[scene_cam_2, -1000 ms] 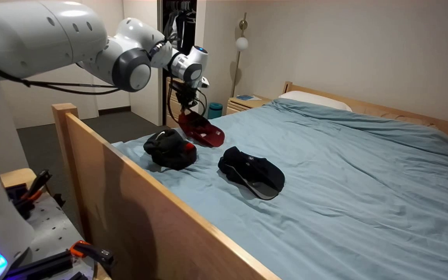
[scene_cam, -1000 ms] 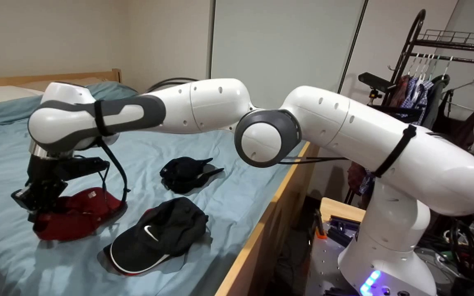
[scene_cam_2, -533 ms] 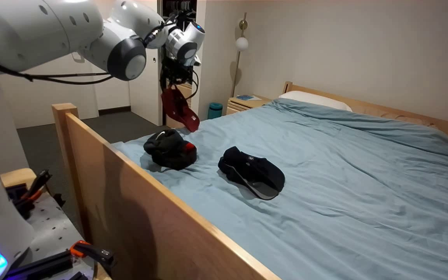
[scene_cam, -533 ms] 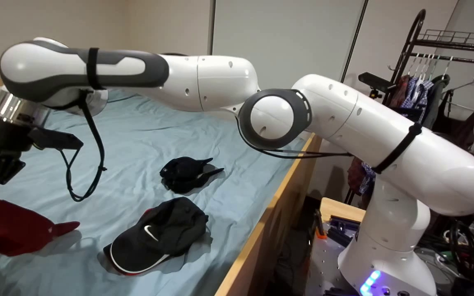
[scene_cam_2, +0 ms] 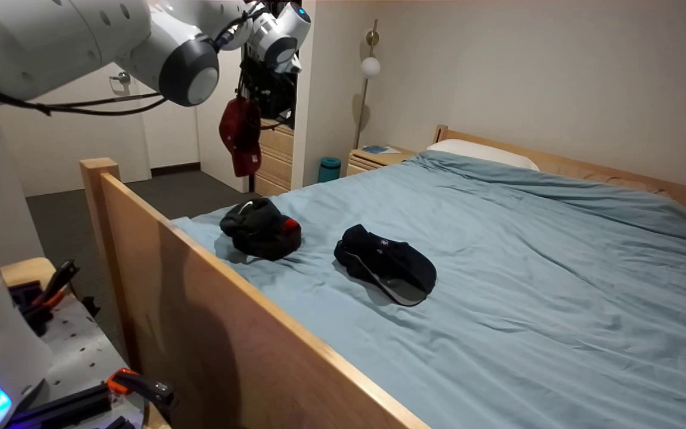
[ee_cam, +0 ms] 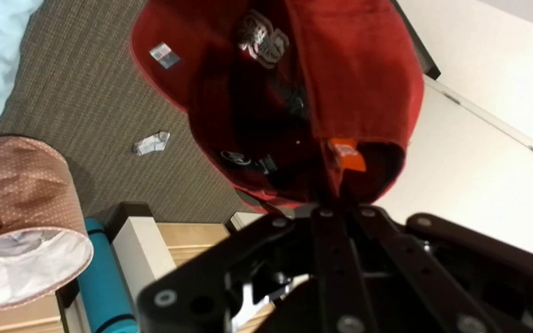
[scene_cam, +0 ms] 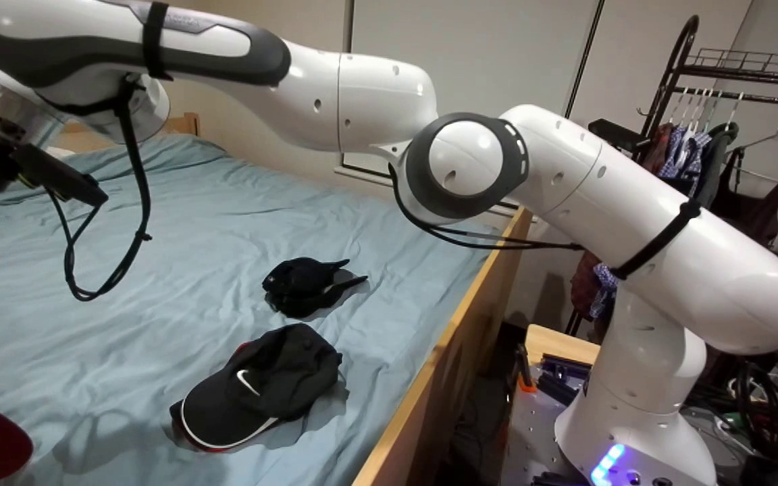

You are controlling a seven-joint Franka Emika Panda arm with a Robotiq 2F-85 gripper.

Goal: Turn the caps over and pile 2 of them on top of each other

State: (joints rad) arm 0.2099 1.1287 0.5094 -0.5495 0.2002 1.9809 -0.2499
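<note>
Nearest in an exterior view, at left, is the perforated plate [scene_cam_2: 81, 351] that my arm [scene_cam_2: 93, 36] stands on, with the wooden footboard [scene_cam_2: 200, 286] running off to its right. Past that, on the blue bedsheet [scene_cam_2: 557, 286], the grey-brimmed black cap [scene_cam_2: 387, 259] lies toward the middle; the swoosh-marked black cap [scene_cam_2: 262, 232] sits left of it and slightly farther, near but apart. Farther again, at left, I have the gripper [ee_cam: 340, 200] up in the air, its fingers pinching one edge of the red cap [scene_cam_2: 239, 131] — that one hangs clear of the sheet, brim lowest. From the wrist I look into its hollow, with an orange tag [ee_cam: 352, 156] showing near the fingertips. Behind it I get carpet [ee_cam: 104, 88], a dotted fabric basket [ee_cam: 26, 185] and a teal roll [ee_cam: 107, 277]. Farthest off are the nightstand [scene_cam_2: 371, 159] and the globe lamp [scene_cam_2: 370, 67], and to their right, past the sheet's far end, a white pillow [scene_cam_2: 486, 154].
</note>
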